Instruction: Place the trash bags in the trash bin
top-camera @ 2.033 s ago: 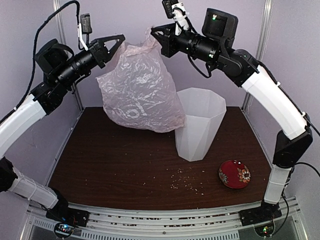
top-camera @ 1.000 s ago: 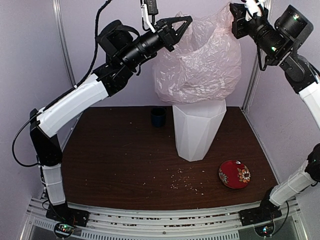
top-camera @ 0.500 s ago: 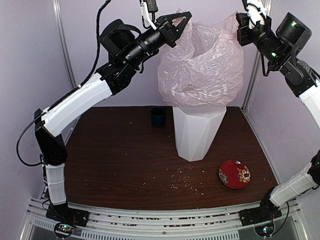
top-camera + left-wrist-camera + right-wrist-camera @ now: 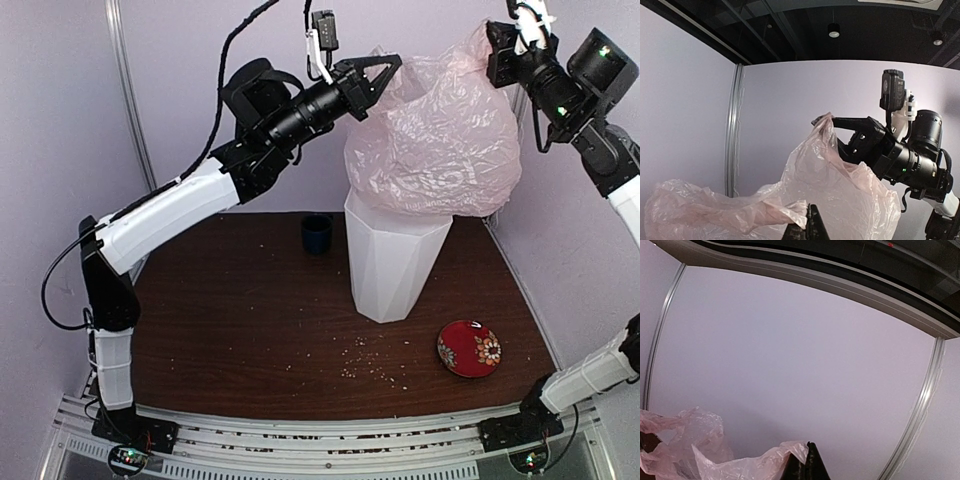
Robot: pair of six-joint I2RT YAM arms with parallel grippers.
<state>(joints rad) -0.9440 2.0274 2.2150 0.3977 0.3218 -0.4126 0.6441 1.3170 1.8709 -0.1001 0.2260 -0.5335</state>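
The left end effector (image 4: 392,66) and right end effector (image 4: 493,46) each clamp a top edge of the translucent pale pink plastic bag (image 4: 435,140), spread between them; its bottom seemingly sits on the mouth of the tall white faceted plastic bin (image 4: 392,265).

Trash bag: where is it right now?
Top external view, right of centre: the trash bag hangs stretched between the left gripper and right gripper, its bottom over the rim of the trash bin.
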